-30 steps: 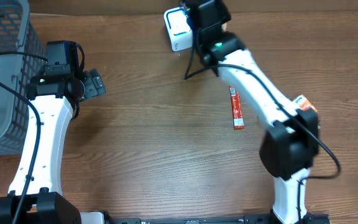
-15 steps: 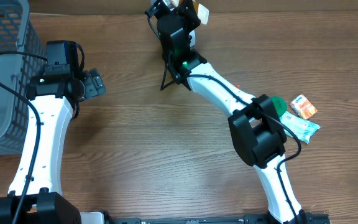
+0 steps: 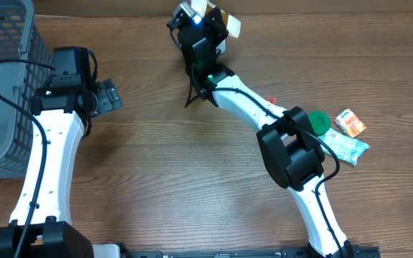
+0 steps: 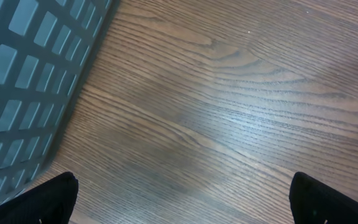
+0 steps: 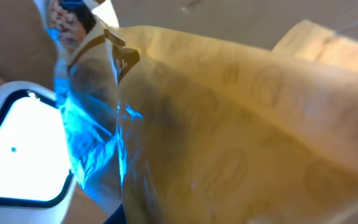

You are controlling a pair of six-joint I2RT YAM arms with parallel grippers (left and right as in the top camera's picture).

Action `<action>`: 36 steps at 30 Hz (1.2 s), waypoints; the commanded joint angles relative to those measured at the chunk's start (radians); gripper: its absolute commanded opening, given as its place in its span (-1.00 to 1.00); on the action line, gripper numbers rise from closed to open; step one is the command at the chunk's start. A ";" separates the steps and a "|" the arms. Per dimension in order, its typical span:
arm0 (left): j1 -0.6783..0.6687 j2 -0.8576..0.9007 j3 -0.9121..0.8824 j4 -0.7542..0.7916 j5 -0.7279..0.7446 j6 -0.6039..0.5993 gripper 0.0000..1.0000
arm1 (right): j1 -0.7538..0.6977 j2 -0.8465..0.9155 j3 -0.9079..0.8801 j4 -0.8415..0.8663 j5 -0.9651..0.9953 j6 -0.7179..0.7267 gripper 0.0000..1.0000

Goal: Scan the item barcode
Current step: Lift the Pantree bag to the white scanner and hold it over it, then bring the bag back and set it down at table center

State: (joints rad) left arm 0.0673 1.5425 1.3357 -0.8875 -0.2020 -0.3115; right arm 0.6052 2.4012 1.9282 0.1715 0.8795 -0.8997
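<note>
- Right gripper: closed on a yellow packet, held up at the far middle of the table; fingers themselves hidden behind the packet in the wrist view
- Yellow packet: fills most of the wrist view, clear wrapper edge at its left catching blue light
- Scanner: white body, bright window, just left of and below the packet; packet close over it, contact cannot be told
- Right arm: stretches from near right up to the far middle
- Near the arm's right side: green round item, orange-and-white packet, pale clear pouch, lying close together
- Left gripper: jaws wide apart, nothing between them, over bare wood at far left
- Grey basket: at the far left edge, just left of the left gripper
</note>
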 commanded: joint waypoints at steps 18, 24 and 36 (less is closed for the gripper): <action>0.005 0.004 0.013 0.002 0.000 0.012 0.99 | 0.026 -0.063 0.018 -0.206 -0.050 0.249 -0.93; 0.005 0.004 0.013 0.002 0.000 0.012 0.99 | 0.026 -0.202 0.018 -0.231 -0.024 0.257 -0.93; 0.005 0.004 0.013 0.002 0.000 0.012 0.99 | -0.027 -0.476 0.018 -0.877 -0.327 0.745 -0.93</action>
State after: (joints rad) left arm 0.0673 1.5425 1.3357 -0.8871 -0.2020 -0.3115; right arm 0.6151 1.9785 1.9408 -0.5781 0.7563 -0.3882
